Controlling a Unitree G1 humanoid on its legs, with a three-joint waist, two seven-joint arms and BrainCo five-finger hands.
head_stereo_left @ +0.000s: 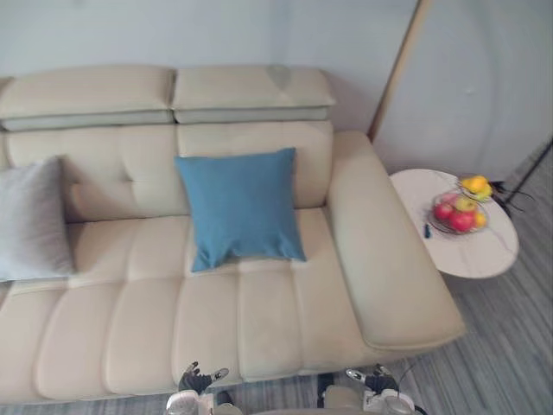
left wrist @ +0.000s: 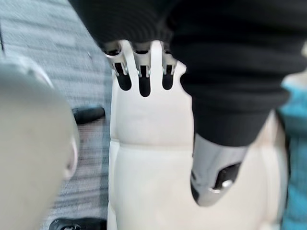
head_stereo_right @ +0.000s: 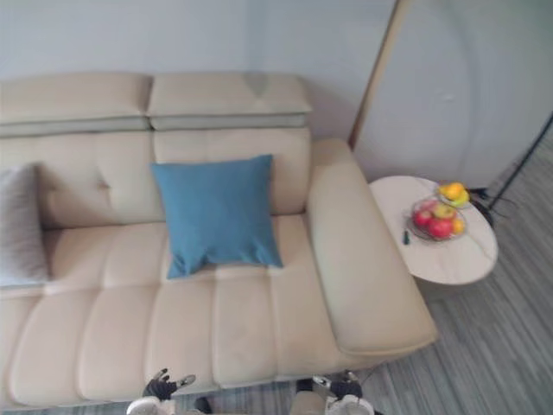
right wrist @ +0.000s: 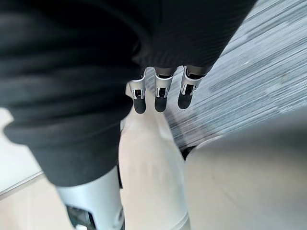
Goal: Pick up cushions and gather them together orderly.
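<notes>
On the sofa (head_stereo_left: 130, 328), blue cushion (head_stereo_left: 242, 207) leans far from left hand (head_stereo_left: 197, 380) and right hand (head_stereo_left: 378, 379), seemingly relaxed.

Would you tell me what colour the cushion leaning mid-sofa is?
The cushion is blue; left eye view shows it best.

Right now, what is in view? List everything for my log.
sofa: 1, cream, across the middle
blue cushion: 1, blue, mid-seat, leaning on the sofa back
grey cushion: 1, grey, at the sofa's left end, apart from the blue one
table: 1, white, round, right of the sofa
fruit bowl: 1, red and yellow fruit, on the table
dark item: 1, on the table beside the bowl, too small to identify
wooden strip: 1, light brown, slanting up the wall
floor: grey, striped
left hand: 1, silver and dark, low by the sofa's front edge, open, empty
right hand: 1, same colours, low by the front edge, open, empty
</notes>
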